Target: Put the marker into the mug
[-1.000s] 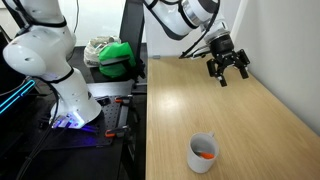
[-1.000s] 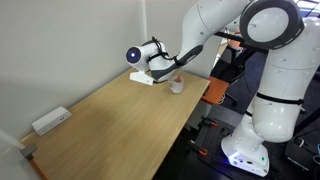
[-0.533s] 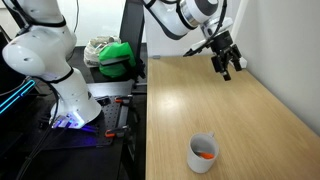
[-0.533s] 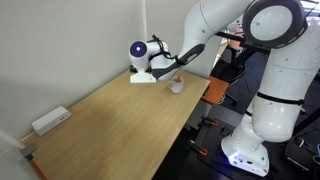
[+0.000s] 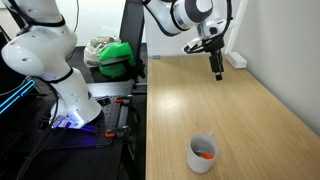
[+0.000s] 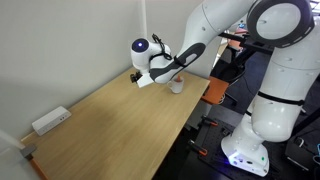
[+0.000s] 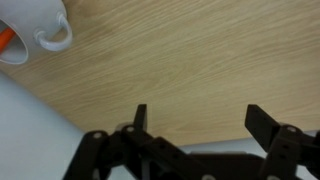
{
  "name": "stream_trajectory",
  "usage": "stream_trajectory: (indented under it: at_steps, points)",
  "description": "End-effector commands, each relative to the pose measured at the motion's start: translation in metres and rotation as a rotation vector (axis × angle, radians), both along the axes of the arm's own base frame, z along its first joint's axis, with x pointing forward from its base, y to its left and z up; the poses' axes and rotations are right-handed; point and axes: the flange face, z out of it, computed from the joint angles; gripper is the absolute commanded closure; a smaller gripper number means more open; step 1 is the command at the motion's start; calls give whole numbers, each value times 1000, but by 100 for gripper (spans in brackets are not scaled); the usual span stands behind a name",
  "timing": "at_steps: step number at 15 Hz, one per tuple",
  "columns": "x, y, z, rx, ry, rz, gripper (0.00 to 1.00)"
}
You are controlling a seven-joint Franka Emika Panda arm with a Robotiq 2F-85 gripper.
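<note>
Jaws stand apart, nothing btwn them in wrist view; they hang over bare counter, well apart from the mug. Marker sits inside the mug: orange shows past the rim in an exterior view and at the wrist view's edge. Looks like the drop's done, so you're at the retreat. To do it well, lift straight up w/ no sweep toward the mug; a nudge could tip it. Park the arm high & stop.

Lab: robot arm beside wooden workbench
</note>
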Motion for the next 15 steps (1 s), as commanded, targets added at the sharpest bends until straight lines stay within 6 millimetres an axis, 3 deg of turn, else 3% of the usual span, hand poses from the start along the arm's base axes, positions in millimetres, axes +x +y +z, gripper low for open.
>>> stream_trajectory:
  at_steps: [1,9,10,15]
  points:
    - [-17,5,7,-9,119,158,0]
    - [-27,-4,26,-78,393,439,0]
    - [-21,-2,13,-64,353,401,0]
    - [-23,-3,19,-81,373,429,0]
